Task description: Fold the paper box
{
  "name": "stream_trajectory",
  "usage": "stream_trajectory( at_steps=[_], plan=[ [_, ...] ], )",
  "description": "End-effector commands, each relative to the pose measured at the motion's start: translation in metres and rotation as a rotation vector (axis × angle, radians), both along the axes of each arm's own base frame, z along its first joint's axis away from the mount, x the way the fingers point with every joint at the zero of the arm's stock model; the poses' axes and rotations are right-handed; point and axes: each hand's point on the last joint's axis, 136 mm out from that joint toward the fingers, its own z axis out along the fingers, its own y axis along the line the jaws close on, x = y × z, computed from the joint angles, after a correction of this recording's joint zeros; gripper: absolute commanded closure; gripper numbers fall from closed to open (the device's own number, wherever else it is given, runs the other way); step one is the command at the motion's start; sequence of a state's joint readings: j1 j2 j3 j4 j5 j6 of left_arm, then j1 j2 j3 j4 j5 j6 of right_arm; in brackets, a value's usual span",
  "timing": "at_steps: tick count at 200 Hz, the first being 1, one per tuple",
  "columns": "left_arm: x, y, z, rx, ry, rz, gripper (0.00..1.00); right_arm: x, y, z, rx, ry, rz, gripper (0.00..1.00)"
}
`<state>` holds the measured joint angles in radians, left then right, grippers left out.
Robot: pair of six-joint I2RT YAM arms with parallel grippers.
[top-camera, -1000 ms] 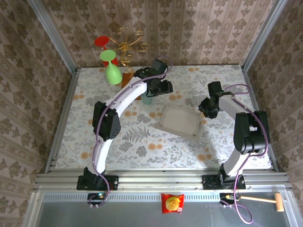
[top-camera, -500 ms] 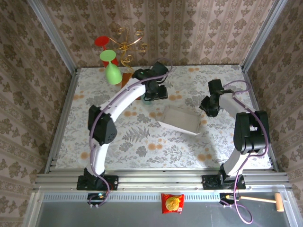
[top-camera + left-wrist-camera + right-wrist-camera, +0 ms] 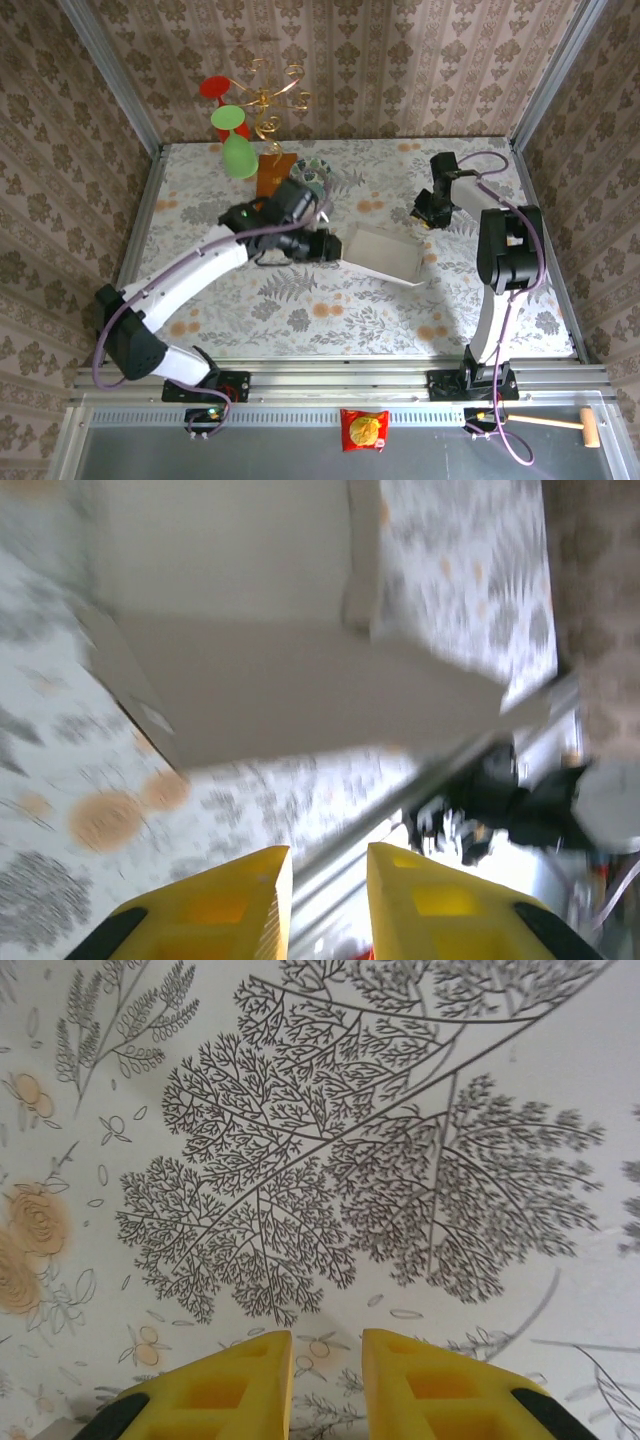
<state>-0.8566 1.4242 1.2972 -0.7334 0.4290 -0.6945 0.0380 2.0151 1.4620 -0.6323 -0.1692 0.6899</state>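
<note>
Left gripper (image 3: pixel 328 852): yellow fingers a sliver apart, nothing between them, pointing at the near edge of the paper box (image 3: pixel 290 695), which is blurred up close. From overhead, the box lies flat just right of centre on the floral table (image 3: pixel 300 310), with the left gripper just beside its left edge. Over to the right gripper (image 3: pixel 327 1335): jaws narrowly parted and empty, low over the tree-print cloth, past the box's upper-right corner, not touching it.
</note>
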Motion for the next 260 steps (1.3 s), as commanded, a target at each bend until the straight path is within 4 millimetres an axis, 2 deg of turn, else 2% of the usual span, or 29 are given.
stream_trajectory(
  at_steps=[1, 18, 40, 80, 109, 140, 168, 189, 220, 241, 260],
  plan=[
    [-0.044, -0.021, -0.011, -0.105, 0.014, -0.152, 0.76, 0.0, 0.013, -0.005, 0.03, 0.034, 0.071, 0.74],
    [-0.054, -0.023, -0.055, -0.053, 0.045, -0.099, 0.77, -0.002, 0.023, -0.013, 0.043, 0.056, 0.094, 0.74],
    [-0.034, -0.033, -0.088, -0.068, 0.031, 0.061, 0.82, -0.009, 0.036, -0.019, 0.053, 0.078, 0.121, 0.74],
    [0.013, -0.057, -0.119, -0.064, -0.043, 0.204, 0.92, -0.029, 0.056, -0.023, 0.085, 0.116, 0.13, 0.75],
    [0.042, -0.044, -0.138, -0.042, -0.042, 0.319, 0.93, -0.05, 0.058, -0.026, 0.128, 0.145, 0.076, 0.75],
    [0.079, -0.033, -0.143, -0.086, -0.083, 0.392, 0.94, -0.072, 0.062, -0.028, 0.189, 0.168, 0.0, 0.76],
    [0.106, -0.04, -0.149, -0.174, -0.081, 0.419, 0.95, -0.092, 0.068, -0.024, 0.225, 0.181, -0.1, 0.75],
    [0.121, -0.048, -0.147, -0.249, -0.063, 0.421, 0.95, -0.094, 0.073, -0.02, 0.245, 0.148, -0.157, 0.75],
    [0.126, -0.05, -0.14, -0.278, -0.056, 0.419, 0.95, -0.093, 0.063, -0.023, 0.232, 0.156, -0.216, 0.76],
    [0.123, -0.036, -0.134, -0.302, -0.051, 0.463, 0.95, -0.093, 0.046, -0.021, 0.205, 0.152, -0.268, 0.76],
    [0.119, -0.02, -0.123, -0.332, -0.047, 0.5, 0.95, -0.086, 0.04, -0.019, 0.196, 0.136, -0.291, 0.76]
  ],
)
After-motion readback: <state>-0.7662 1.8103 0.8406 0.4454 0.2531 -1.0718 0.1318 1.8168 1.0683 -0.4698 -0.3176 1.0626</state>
